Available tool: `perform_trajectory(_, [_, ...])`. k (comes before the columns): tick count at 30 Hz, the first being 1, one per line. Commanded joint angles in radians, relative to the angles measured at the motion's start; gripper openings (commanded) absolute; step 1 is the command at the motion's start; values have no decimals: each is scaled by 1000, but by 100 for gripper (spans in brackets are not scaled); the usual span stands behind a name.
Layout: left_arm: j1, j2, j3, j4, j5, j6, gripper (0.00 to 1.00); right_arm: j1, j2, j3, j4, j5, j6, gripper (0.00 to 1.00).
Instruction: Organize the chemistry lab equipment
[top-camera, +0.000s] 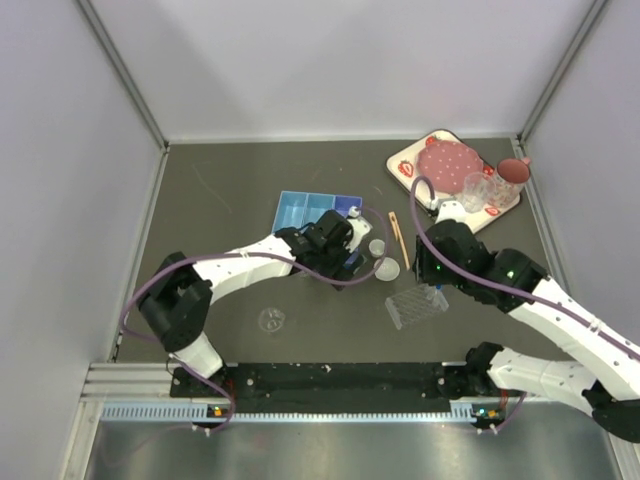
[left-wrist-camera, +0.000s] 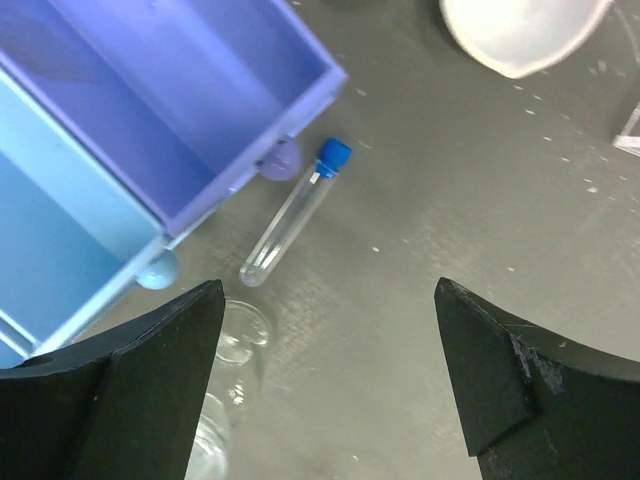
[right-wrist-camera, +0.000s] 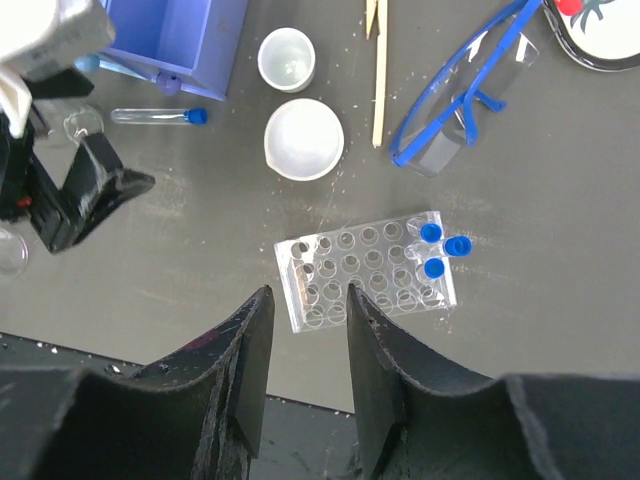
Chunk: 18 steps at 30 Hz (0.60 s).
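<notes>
Left wrist view: my left fingers (left-wrist-camera: 140, 370) hang wide apart above a blue-capped tube (left-wrist-camera: 295, 212) lying on the desk (left-wrist-camera: 480, 200) beside the blue tray (left-wrist-camera: 150, 120). My right fingers (right-wrist-camera: 240, 380), narrowly parted and empty, hover over the well rack (right-wrist-camera: 365, 270).

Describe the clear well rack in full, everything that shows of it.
The well rack is a clear, plastic-looking rectangular block with rows of round wells. It lies flat and slightly askew on the dark table. Most wells look empty. Three blue caps cluster at one end, seemingly on tubes standing in the wells. No other loose item touches it. The right claw hangs over its near edge with its fingers apart; they do not touch the rack.
</notes>
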Motion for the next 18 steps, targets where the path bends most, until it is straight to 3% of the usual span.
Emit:
perform_trajectory(1, [61,33,-3,62,72,63,91,12,-8,-14,57,-21,-18,36])
perform_trajectory(18, [124,207,5,131,169,89,89,12,34,-45,102,-15,-29,37])
